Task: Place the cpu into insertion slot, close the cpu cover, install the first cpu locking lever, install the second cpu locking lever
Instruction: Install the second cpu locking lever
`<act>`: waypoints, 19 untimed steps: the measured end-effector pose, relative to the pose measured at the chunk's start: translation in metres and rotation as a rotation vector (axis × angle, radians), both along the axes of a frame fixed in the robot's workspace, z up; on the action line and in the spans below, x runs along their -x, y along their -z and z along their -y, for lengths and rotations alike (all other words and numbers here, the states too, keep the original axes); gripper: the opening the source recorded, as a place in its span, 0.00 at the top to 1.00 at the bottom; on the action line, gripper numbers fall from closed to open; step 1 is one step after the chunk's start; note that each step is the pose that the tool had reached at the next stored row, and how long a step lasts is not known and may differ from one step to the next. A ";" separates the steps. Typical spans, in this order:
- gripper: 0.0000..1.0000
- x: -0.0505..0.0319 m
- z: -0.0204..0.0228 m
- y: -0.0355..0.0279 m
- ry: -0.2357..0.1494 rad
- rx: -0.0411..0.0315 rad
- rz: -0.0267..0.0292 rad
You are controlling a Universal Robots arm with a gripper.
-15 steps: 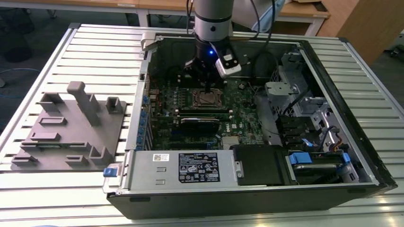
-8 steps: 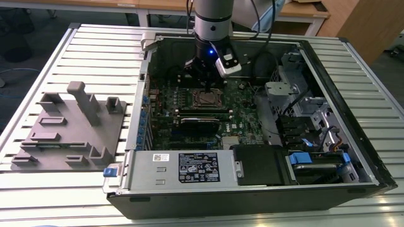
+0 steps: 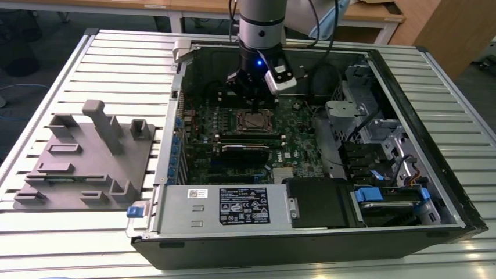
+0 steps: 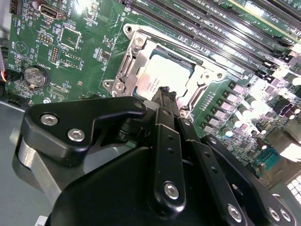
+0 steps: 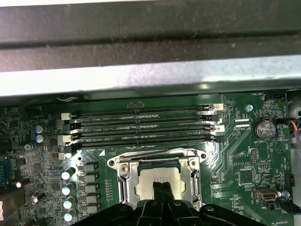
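The pincer [image 5: 161,187] hangs clenched, fingertips together, just over the cpu [image 4: 162,75], which lies in the insertion slot [image 3: 254,120] with the cpu cover [image 5: 126,181] closed around it; memory slots [image 5: 141,125] run at twelve o'clock of it in the first wrist view.

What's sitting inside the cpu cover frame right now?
Through the cut-out of the cpu cover, the silver top of the cpu shows, seated in the insertion slot. The gripper hovers over its near edge, hiding that part; the slot's contacts are covered.
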State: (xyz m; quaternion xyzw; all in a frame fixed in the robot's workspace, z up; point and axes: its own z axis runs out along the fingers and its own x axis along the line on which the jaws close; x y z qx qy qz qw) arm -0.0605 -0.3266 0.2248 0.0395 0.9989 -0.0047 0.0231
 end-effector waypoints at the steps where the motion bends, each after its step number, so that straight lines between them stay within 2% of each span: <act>1: 0.90 0.0000 0.0000 -0.0001 0.000 0.0001 0.0000; 19: 0.90 0.0000 0.0000 -0.0031 0.000 0.0001 0.0000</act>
